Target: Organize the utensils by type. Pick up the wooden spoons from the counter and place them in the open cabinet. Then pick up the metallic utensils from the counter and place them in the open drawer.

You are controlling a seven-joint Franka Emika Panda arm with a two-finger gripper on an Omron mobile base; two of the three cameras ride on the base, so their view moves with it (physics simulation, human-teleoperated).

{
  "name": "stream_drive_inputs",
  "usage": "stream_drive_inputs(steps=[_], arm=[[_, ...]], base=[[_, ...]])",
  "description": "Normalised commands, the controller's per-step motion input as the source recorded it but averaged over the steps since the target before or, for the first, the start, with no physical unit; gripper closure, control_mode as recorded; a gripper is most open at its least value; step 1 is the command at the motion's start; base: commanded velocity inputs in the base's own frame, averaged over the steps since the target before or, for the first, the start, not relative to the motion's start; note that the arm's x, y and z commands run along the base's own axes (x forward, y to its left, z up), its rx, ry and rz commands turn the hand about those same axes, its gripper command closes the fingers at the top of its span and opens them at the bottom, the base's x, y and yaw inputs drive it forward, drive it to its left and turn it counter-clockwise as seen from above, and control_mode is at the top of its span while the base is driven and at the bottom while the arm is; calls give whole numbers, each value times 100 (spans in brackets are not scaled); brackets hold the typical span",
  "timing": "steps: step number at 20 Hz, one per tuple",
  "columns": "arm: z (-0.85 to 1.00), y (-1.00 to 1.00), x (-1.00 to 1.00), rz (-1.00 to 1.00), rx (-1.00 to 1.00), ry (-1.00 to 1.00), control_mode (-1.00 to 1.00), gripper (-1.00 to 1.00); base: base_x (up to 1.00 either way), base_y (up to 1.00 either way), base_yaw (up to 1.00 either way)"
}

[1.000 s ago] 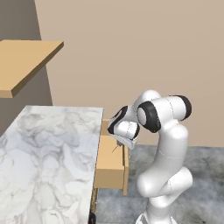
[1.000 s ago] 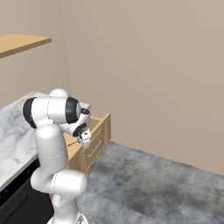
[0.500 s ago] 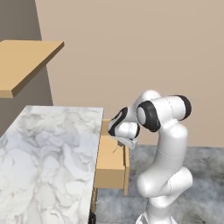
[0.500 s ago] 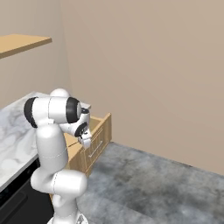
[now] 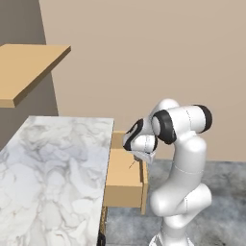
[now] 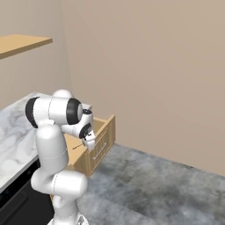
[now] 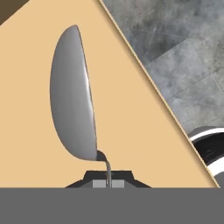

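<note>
One silver spoon (image 7: 73, 94) hangs from the pincer (image 7: 108, 183), whose jaws are pressed together on the thin handle right at the fingertips, with the bowl pointing away from the hand toward the plain tan floor of the open drawer (image 7: 131, 122) beyond it. Gripping the handle near the neck leaves the bowl free, which likely lets the spoon be lowered flat into the box. From the left base view the pincer (image 5: 139, 156) hovers over the drawer (image 5: 122, 185), with the marble counter (image 5: 53, 178) off to its side. No brand, label or writing is visible on anything.
</note>
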Motion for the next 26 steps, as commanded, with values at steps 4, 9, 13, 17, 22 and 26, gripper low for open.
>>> stream_drive_inputs(steps=[4,9,13,17,22,26], arm=[[-51,-53,-24,0,-1,0,-100,100],[-52,-57,-25,0,-1,1,-100,100],[-56,-60,-25,0,-2,2,-100,100],[-57,-62,-26,0,-1,3,-100,100],[-57,-64,-26,0,0,2,-100,100],[-56,-64,-26,0,0,2,-100,100]], base=[[0,0,0],[0,0,0],[0,0,0],[0,0,0],[0,0,0],[0,0,0]])
